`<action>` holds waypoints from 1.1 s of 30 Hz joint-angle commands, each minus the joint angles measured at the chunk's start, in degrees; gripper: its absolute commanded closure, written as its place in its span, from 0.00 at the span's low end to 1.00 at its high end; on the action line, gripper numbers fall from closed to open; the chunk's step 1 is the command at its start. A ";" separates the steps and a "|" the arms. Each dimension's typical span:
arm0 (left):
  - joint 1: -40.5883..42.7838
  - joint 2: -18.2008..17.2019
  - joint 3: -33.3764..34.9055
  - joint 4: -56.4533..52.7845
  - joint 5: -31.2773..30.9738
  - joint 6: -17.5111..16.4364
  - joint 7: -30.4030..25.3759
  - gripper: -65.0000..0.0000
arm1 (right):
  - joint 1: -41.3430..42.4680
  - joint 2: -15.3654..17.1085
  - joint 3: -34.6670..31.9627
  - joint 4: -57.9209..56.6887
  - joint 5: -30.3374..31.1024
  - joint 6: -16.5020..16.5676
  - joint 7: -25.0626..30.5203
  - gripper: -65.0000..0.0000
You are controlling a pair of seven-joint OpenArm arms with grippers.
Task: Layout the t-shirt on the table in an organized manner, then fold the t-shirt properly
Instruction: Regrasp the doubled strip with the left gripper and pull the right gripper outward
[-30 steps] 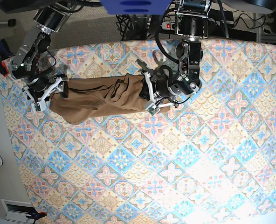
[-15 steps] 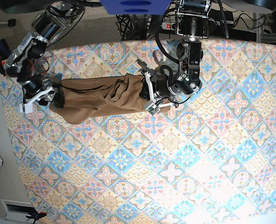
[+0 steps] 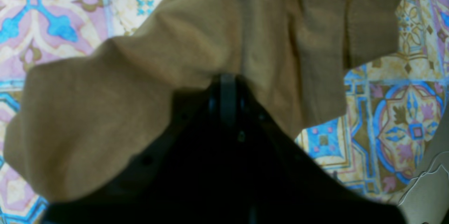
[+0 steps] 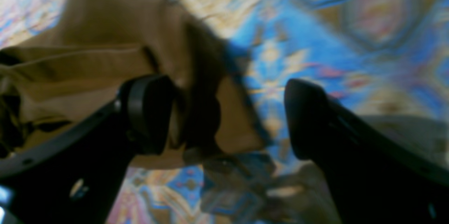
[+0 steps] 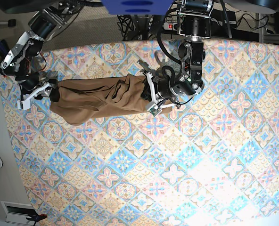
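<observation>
Left gripper (image 5: 149,95): jaws closed, clamping one end of the t-shirt (image 5: 99,98); the wrist view shows cloth bunched at the tips. Right gripper (image 5: 36,90): jaws wide apart at the shirt's opposite end, one finger (image 4: 151,111) against the fabric, nothing pinched. The shirt lies bunched lengthwise between them on the table (image 5: 177,165), near its far edge.

My right wrist view is motion-blurred. The t-shirt (image 3: 196,41) runs past my left wrist view's edges, and cloth shows behind the left gripper's (image 3: 227,87) tips there.
</observation>
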 commanded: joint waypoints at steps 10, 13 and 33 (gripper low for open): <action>-0.06 -0.09 -0.01 0.36 1.67 0.51 2.18 1.00 | 0.62 0.43 -8.61 0.83 0.79 0.43 0.56 0.26; -0.06 -0.09 -0.01 0.45 1.84 0.51 2.18 1.00 | 0.62 0.17 -10.54 0.83 0.79 0.43 0.56 0.26; -0.06 0.08 0.43 0.45 1.93 0.51 2.18 1.00 | 0.71 0.17 -14.94 0.83 0.79 0.43 0.12 1.00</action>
